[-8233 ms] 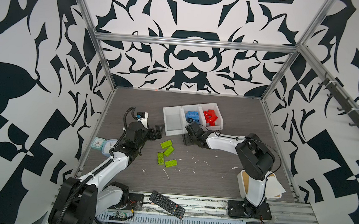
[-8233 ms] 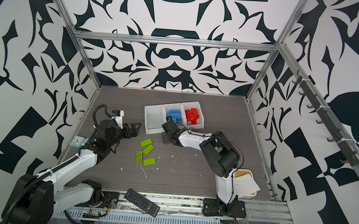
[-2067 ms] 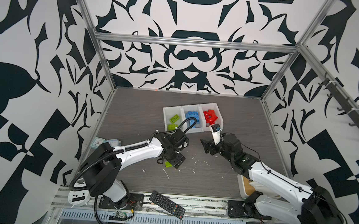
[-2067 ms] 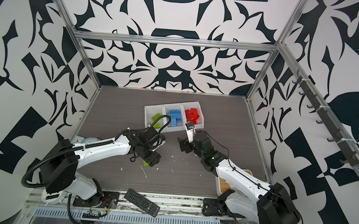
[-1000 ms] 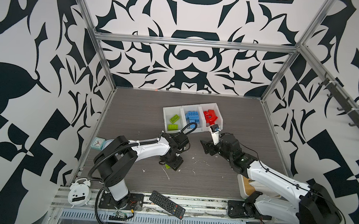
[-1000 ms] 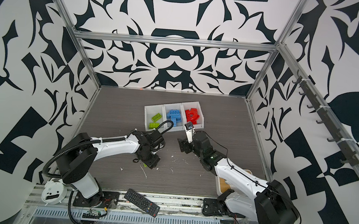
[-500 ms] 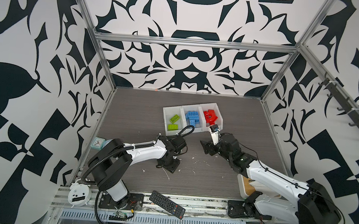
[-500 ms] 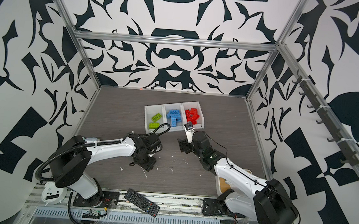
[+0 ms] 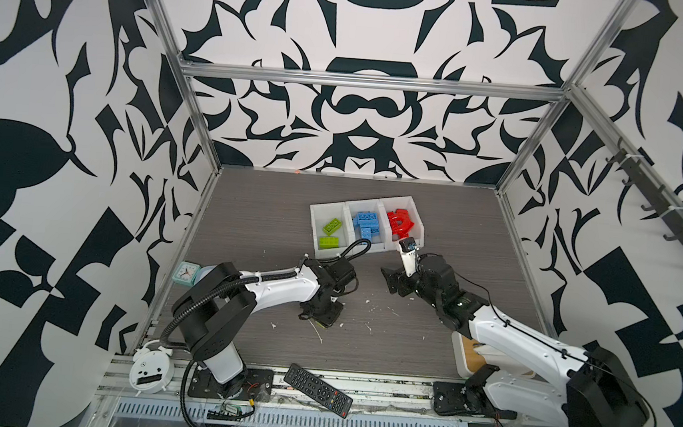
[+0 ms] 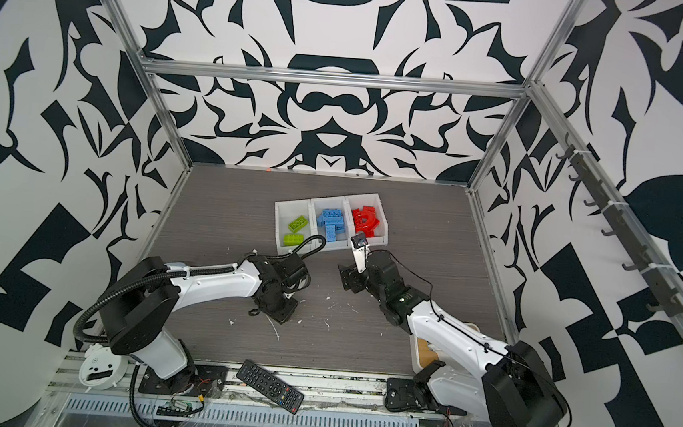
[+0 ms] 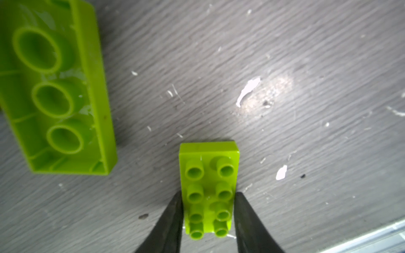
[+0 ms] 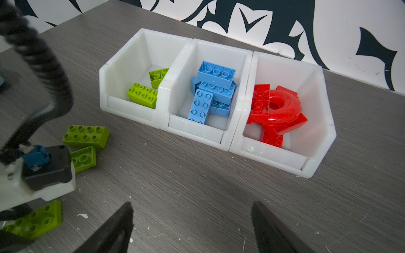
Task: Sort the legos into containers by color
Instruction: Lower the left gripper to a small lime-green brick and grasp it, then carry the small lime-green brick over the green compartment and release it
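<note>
Left gripper (image 11: 209, 195) has closed, clamping 1 green lego (image 11: 208, 157); right gripper (image 12: 192, 206) spread apart near containers (image 12: 197, 129).

Colours in the white bins (image 12: 282, 162)
Inside: lime green bricks (image 12: 142, 95), blue bricks (image 12: 200, 106), red bricks (image 12: 274, 107); grey streaky worktop (image 12: 197, 186); black-and-white swirly walls (image 9: 366, 37).

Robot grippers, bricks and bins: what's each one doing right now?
Left gripper: jaws shut on lime green studded plastic brick, studs up.
Right gripper: jaws open, holding nothing.
Second lime green brick: upside down on the grey table.
Three joined white plastic bins: open-topped, holding green, blue, red pieces separately.
</note>
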Available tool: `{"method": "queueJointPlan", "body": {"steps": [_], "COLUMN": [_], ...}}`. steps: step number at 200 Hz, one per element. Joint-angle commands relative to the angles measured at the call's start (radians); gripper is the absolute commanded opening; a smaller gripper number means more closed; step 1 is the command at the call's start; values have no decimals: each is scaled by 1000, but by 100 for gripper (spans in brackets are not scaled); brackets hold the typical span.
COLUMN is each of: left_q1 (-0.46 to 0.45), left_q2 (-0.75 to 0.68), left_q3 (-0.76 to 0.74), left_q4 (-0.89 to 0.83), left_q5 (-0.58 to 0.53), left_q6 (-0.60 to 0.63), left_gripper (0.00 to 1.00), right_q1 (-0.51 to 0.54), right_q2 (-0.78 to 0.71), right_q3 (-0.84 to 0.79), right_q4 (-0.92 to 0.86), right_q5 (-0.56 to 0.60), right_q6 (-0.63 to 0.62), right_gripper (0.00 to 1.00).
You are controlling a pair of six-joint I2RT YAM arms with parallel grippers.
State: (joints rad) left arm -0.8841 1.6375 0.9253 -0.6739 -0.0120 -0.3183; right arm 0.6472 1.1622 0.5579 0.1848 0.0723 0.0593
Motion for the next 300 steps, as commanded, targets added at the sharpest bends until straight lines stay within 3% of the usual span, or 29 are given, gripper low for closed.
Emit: {"method": "queueJointPlan", "body": {"steps": [1, 60, 106, 158, 212, 234, 257, 291, 300], "left_q1": [-3, -4, 61, 221, 348, 375, 405, 409, 410], "left_q2": [-37, -110, -91, 29, 291, 370, 431, 456, 458], "left_q3": [7, 11, 172, 420, 744, 802, 851, 861, 859], "left_q4": [1, 8, -23, 21, -16, -3, -9, -11, -18], "left_q5": [-18, -57, -177, -182, -131, -98, -55, -50, -54], "left_q6": [-4, -7, 53, 185, 284, 301, 288, 293, 294], "left_gripper": [36, 31, 23, 23, 24, 31, 31, 31, 35], "right_q1": [-2, -3, -3, -3, -3, -3, -3, -3, -3], "right_q2": [-4, -11, -19, -41, -49, -58, -49, -45, -47], "right_q3": [24, 22, 20, 17, 17, 13, 15, 16, 16], "right_q4": [24, 25, 23, 18, 18, 20, 22, 20, 19], "right_q5": [-4, 3, 1, 3, -6, -4, -6, -10, -9], "right_q6": [-3, -3, 2, 2, 4, 6, 3, 4, 3], "right_gripper": [87, 87, 87, 87, 87, 87, 87, 87, 87]}}
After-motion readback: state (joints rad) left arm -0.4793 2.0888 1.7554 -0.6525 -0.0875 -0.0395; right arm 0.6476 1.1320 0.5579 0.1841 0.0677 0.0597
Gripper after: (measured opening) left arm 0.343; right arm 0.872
